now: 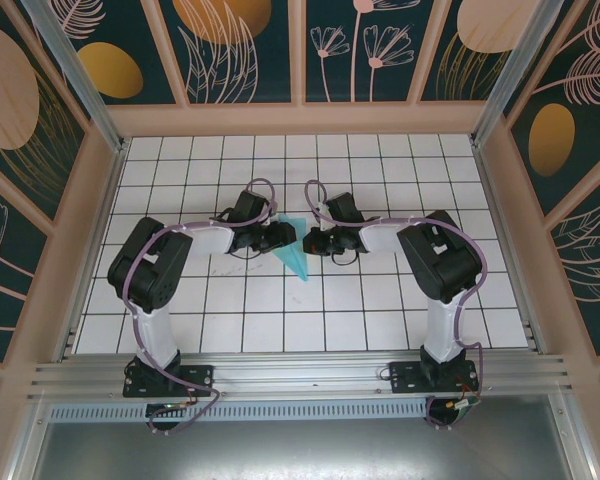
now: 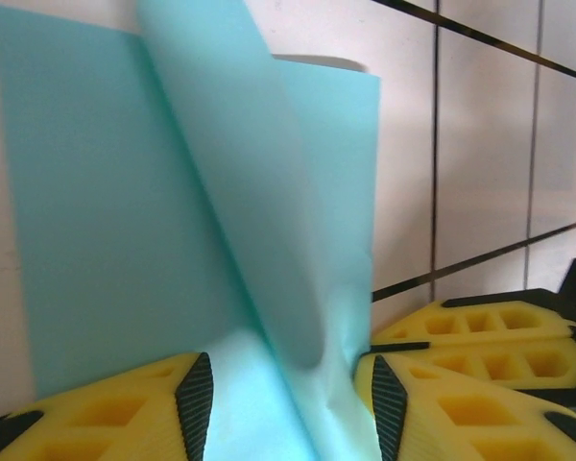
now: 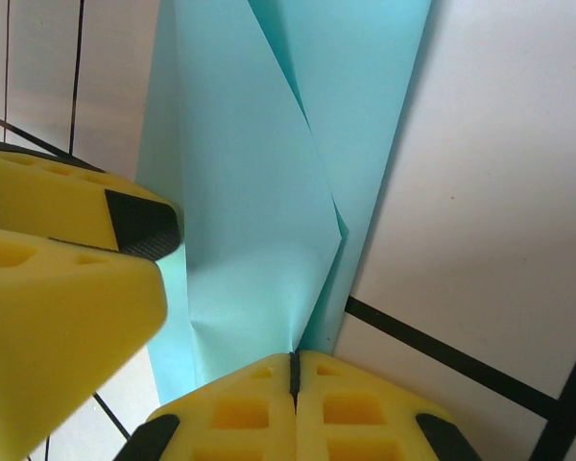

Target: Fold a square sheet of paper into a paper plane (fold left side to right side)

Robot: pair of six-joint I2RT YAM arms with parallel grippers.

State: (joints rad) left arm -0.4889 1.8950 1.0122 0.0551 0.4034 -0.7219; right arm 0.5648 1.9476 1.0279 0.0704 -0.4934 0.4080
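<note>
around the middle of the tiled table (image 1: 380,300), paper plane (image 1: 298,255) sits half-folded between left gripper (image 2: 291,399) and right gripper (image 3: 293,373). left jaws apart with paper rising between them, right jaws pinched together on its edge.

Desk (image 1: 380,300): white square tiles, thin black grid lines, matte; light even and diffuse, shadows soft. Walls (image 1: 240,50) on three sides: dark teal panels printed with peach and gold leaves and flowers; pale peach framing (image 1: 300,118); aluminium posts (image 1: 75,70) at rear corners; aluminium rail (image 1: 300,372) along near edge; grey metal sheet (image 1: 300,450) below it.
</note>
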